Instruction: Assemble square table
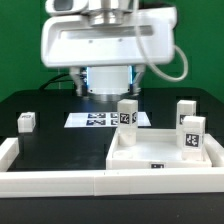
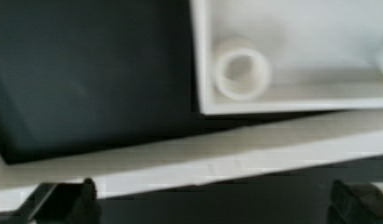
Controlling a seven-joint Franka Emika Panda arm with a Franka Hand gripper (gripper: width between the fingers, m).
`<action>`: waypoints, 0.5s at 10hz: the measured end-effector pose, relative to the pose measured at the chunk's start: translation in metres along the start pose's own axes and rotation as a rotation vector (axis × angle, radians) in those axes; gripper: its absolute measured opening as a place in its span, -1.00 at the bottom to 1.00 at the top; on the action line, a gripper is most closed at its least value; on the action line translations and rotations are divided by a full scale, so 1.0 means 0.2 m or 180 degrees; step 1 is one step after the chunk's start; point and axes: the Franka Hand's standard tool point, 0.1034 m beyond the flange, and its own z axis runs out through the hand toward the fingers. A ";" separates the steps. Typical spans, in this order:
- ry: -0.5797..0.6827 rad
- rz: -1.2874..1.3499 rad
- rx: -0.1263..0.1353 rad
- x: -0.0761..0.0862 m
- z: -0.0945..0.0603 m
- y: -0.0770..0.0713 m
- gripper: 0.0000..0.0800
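The square tabletop (image 1: 150, 152) lies recessed face up at the exterior view's front right, against the white rail. Three white tagged posts stand upright on it: one at its back left corner (image 1: 127, 113), one at the back right (image 1: 186, 110), one at the right (image 1: 192, 134). A fourth post (image 1: 26, 122) lies loose on the black surface at the left. My gripper (image 1: 107, 93) hangs above the front rail, near the tabletop's front left corner. In the wrist view my gripper (image 2: 209, 205) is open and empty, fingertips (image 2: 63, 203) wide apart, above a tabletop corner (image 2: 294, 95) with a hollow white ring.
The marker board (image 1: 97, 120) lies flat behind the tabletop. The long white rail (image 1: 60, 182) edges the black surface along the front and left, and crosses the wrist view (image 2: 188, 150). Black surface (image 1: 65, 145) lies between the loose post and the tabletop.
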 end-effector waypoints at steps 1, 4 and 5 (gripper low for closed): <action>-0.0024 -0.0010 -0.0027 -0.02 0.01 0.08 0.62; -0.0040 0.0079 -0.0061 -0.03 0.02 0.25 0.62; -0.0042 0.0080 -0.0077 -0.03 0.02 0.30 0.62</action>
